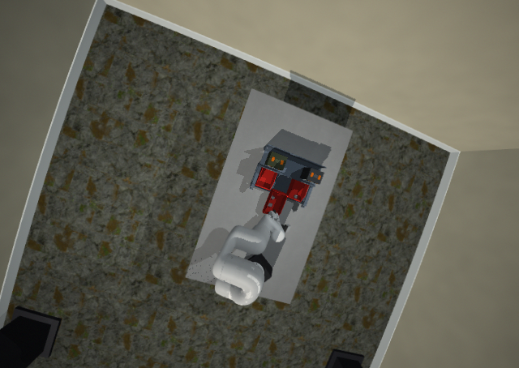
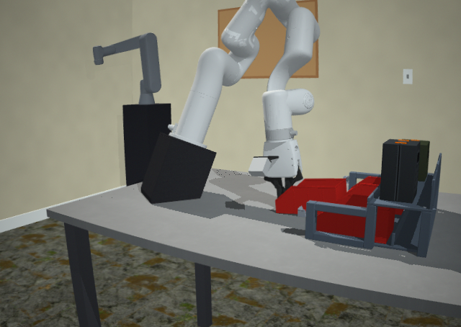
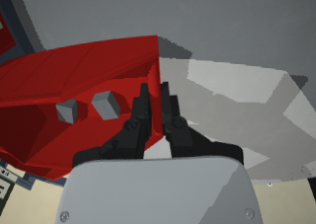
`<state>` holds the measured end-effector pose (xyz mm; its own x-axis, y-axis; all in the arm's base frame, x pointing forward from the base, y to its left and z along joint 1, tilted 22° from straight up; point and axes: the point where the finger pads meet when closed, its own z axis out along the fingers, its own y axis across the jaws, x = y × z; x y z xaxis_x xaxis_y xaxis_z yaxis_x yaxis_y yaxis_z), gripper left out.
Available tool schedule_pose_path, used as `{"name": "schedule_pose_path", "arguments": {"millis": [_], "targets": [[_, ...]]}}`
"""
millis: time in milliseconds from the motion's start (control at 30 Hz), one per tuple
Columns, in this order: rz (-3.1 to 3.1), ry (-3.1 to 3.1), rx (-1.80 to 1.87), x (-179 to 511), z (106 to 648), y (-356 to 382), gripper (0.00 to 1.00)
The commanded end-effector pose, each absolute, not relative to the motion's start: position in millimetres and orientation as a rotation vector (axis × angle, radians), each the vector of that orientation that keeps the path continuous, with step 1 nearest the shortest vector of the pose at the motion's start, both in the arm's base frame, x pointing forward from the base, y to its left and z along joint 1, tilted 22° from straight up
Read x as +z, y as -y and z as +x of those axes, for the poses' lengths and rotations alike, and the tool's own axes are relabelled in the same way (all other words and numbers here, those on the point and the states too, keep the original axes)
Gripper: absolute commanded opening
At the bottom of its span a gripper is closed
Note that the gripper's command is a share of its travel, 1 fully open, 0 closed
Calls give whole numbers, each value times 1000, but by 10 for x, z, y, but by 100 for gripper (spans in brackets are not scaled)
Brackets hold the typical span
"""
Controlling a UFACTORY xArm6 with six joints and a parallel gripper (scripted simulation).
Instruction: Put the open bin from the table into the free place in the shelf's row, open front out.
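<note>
The red open bin (image 3: 79, 102) rests on the table in front of the shelf, with two small grey parts (image 3: 89, 108) inside. It also shows in the side view (image 2: 310, 195) and from above (image 1: 274, 199). My gripper (image 3: 155, 94) is shut on the bin's end wall, one finger inside and one outside. In the side view the gripper (image 2: 284, 184) stands upright over the bin's near end. The grey shelf (image 2: 372, 213) holds two other red bins (image 1: 266, 176) (image 1: 299, 188) with a free gap (image 1: 283, 184) between them.
Two dark boxes with orange marks (image 2: 403, 168) stand on the shelf's upper board. The arm's black base block (image 2: 176, 168) sits at the table's left. A black pedestal with a grey arm (image 2: 145, 130) stands behind the table.
</note>
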<state>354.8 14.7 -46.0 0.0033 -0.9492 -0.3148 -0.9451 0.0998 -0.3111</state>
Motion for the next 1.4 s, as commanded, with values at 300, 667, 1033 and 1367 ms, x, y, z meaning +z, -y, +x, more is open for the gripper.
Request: {"name": "schedule_pose_path", "arguments": {"millis": [300,667,1033,1367], "targets": [[-1848,-1945,-14,-454,3555,-144,0],[-1848,-1945,-14,-454,3555,-144,0],[-1847,-1945,-15,-380,3537,-119,0],[-1847,-1945,-15,-380,3537,-119,0]]}}
